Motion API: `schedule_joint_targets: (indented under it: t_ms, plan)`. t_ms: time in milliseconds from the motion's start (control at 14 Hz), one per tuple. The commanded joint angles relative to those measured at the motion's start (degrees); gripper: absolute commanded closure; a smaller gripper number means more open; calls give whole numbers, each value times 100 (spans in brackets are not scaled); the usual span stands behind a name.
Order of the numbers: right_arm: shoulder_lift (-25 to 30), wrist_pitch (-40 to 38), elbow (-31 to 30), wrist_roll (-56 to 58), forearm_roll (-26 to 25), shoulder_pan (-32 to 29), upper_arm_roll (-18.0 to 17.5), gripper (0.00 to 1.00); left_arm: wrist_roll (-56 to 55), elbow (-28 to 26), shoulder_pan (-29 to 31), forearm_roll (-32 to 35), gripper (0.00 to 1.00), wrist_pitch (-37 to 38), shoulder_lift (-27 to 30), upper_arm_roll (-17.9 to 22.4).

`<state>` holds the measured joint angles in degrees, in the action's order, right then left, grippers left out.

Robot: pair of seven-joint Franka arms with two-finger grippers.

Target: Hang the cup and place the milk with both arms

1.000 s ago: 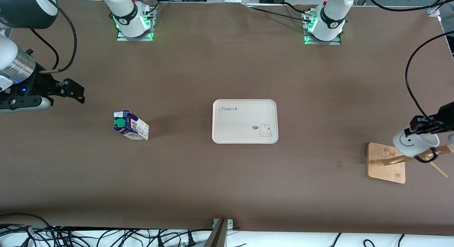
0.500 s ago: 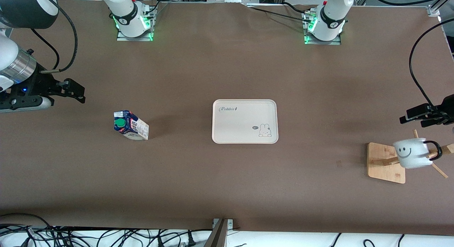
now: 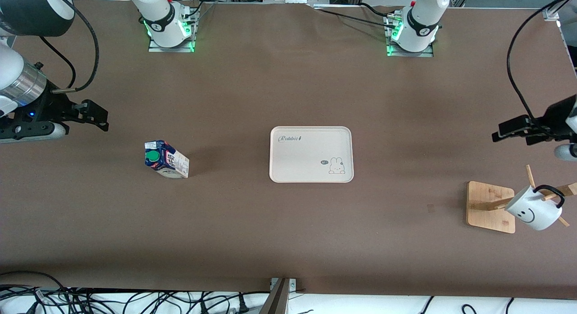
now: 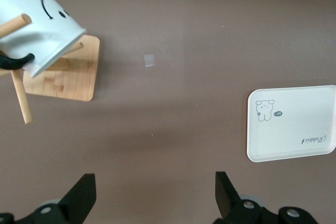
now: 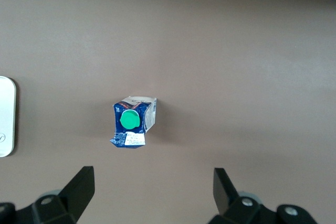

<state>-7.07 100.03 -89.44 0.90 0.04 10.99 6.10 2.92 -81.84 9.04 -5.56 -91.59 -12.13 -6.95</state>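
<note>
The white cup [image 3: 533, 210] with a black smiley face hangs tilted by its black handle on a peg of the wooden rack [image 3: 491, 207] at the left arm's end of the table; it also shows in the left wrist view [image 4: 39, 19]. My left gripper [image 3: 511, 133] is open and empty in the air above the table beside the rack, apart from the cup. The milk carton [image 3: 165, 159] with its green cap stands on the table toward the right arm's end, and shows in the right wrist view [image 5: 131, 123]. My right gripper [image 3: 92, 116] is open, empty, and waits in the air near the carton.
A white tray [image 3: 311, 154] with a rabbit drawing lies at the middle of the table, also in the left wrist view [image 4: 291, 124]. The rack's wooden base [image 4: 63, 77] rests on the brown table. Cables lie along the table's front edge.
My left gripper let go of the cup and drew up and away from the rack. The cup swung down and now hangs tilted on the peg. The right arm has not moved.
</note>
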Motion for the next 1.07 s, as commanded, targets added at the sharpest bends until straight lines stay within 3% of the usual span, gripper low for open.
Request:
schedule_joint_targets:
  t_ms: [0, 429, 643, 1000]
  plan:
    - [-49, -115, 137, 68, -30, 17, 5, 0, -345, 28, 2, 432, 0, 307, 167, -271]
    - [-49, -115, 137, 68, -21, 17, 5, 0, -231, 292, 2, 617, 0, 948, 184, -403]
    - [-49, -115, 137, 68, -30, 17, 5, 0, -275, 581, -16, 583, 0, 1037, 184, -473]
    - [-49, -115, 137, 68, -30, 26, 5, 0, -258, 556, -25, 618, 0, 976, 202, -527]
